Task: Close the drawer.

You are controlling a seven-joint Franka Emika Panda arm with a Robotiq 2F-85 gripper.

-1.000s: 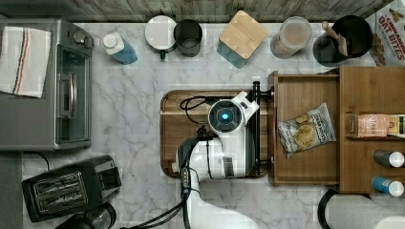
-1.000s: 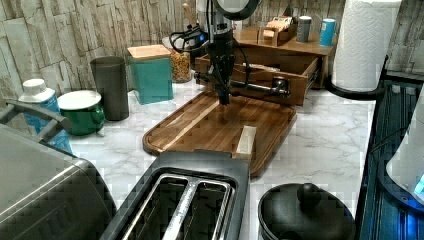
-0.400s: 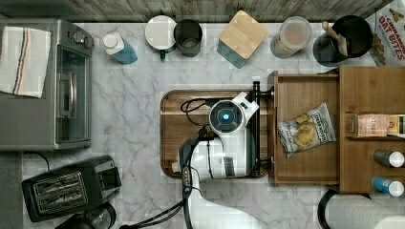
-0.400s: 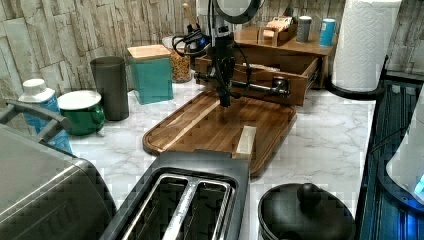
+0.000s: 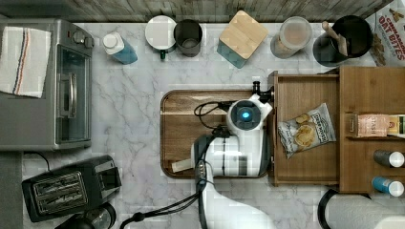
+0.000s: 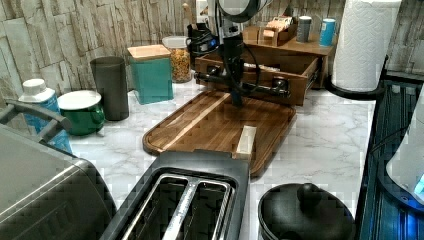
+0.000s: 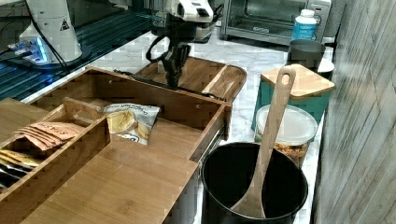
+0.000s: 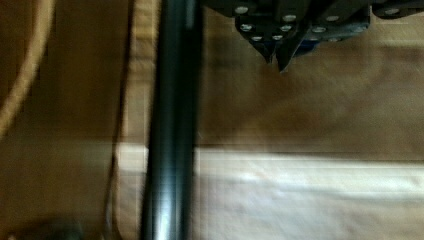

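Observation:
The drawer (image 5: 305, 162) of medium-brown wood stands pulled out from the cabinet toward the top view's left, with a bag of chips (image 5: 305, 131) lying inside. Its thin black bar handle (image 6: 250, 86) runs along the front, also seen as the handle (image 8: 172, 120) in the wrist view. My gripper (image 8: 277, 55) points straight down over the dark tray, just in front of that handle and beside it, shut with nothing between the fingertips. I see the gripper (image 6: 236, 100) low near the tray surface, and the gripper (image 7: 173, 79) a little short of the drawer's handle.
A dark rounded tray (image 5: 181, 138) with a pale block (image 5: 180, 165) lies in front of the drawer. A teal canister (image 5: 241, 38), a jar (image 5: 291, 36) and a black pot with a wooden spoon (image 5: 344, 33) line the back. A paper towel roll (image 6: 365, 45) stands beside the cabinet.
My gripper has shifted toward the top view's right, closer to the drawer's handle. The drawer has not moved.

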